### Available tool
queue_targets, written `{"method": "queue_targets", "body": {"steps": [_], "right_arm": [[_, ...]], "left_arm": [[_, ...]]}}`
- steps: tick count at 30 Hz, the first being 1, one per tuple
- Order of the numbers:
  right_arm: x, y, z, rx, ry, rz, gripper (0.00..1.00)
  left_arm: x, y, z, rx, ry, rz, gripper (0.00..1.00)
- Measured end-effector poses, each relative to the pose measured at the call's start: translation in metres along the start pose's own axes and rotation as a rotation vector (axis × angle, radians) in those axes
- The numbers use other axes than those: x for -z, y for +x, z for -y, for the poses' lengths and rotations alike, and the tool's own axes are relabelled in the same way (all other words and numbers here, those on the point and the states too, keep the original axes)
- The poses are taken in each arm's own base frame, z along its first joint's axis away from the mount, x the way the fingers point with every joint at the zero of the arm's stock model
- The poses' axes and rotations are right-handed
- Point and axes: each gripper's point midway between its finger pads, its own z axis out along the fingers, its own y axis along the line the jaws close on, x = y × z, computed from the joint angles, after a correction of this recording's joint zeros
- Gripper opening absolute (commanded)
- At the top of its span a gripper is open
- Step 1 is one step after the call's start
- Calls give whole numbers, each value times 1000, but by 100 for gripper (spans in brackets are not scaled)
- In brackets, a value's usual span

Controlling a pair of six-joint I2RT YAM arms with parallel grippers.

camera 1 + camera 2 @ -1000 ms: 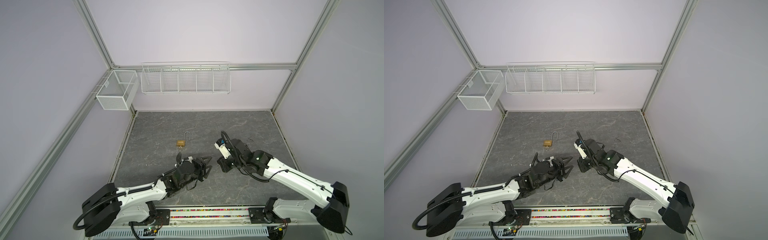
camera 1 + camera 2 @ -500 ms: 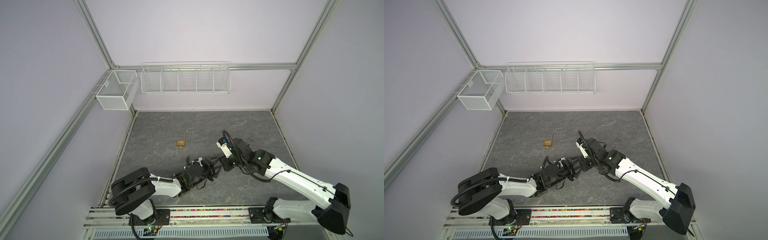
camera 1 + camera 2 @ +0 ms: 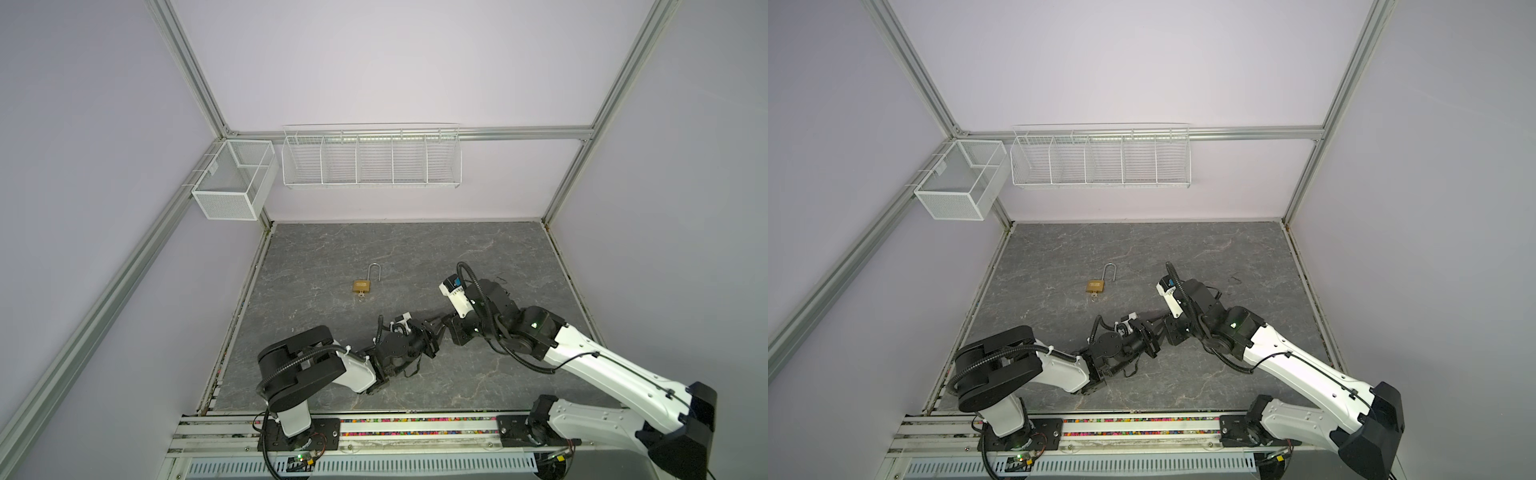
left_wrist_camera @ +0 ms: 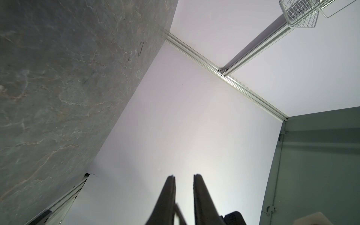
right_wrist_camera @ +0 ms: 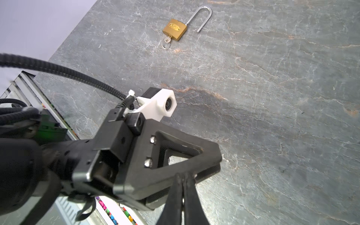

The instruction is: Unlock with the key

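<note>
Far left: white mesh box hangs on the left wall, and the long wire basket is on the far wall just to its right. The padlock lies flat on the grey table, left of centre and mid-depth, with its loop pointing to the far side. In the right wrist view one leg of the loop is out of the brass body, its free end beside it, so it reads as unlocked. The key sits in the keyhole on the near side with a small ring on it. Nothing touches the lock, and both arms are well apart from it, nearer and to the right. The left gripper is low over the table near the centre, pointing right. Its fingers are almost together, with a narrow gap between the tips. A blurred dark sliver sits in that gap nearer the base; I can't tell what it is. The right gripper points left with its fingers pressed together. Its tips are right against the left gripper's fingers, and no object shows between them.
</note>
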Motion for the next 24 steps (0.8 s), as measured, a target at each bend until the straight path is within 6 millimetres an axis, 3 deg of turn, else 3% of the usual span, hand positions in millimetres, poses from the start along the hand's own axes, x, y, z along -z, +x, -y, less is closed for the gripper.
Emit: {"method": "queue_targets", "body": {"steps": [7,15,21,24], "right_arm": [[3,3,1,0,-2,9,6],[4,6,2,0,1,8,7],[14,6,5,-16,10,37,44],[26,6,8,-32,15,72,50]], "left_arm": [[0,4,11,11,51,-12,0],[-1,2,10,13,62,-7,0],[-1,2,14,15,72,-14,0],[-3,-7,19,-22,70,-12,0]]}}
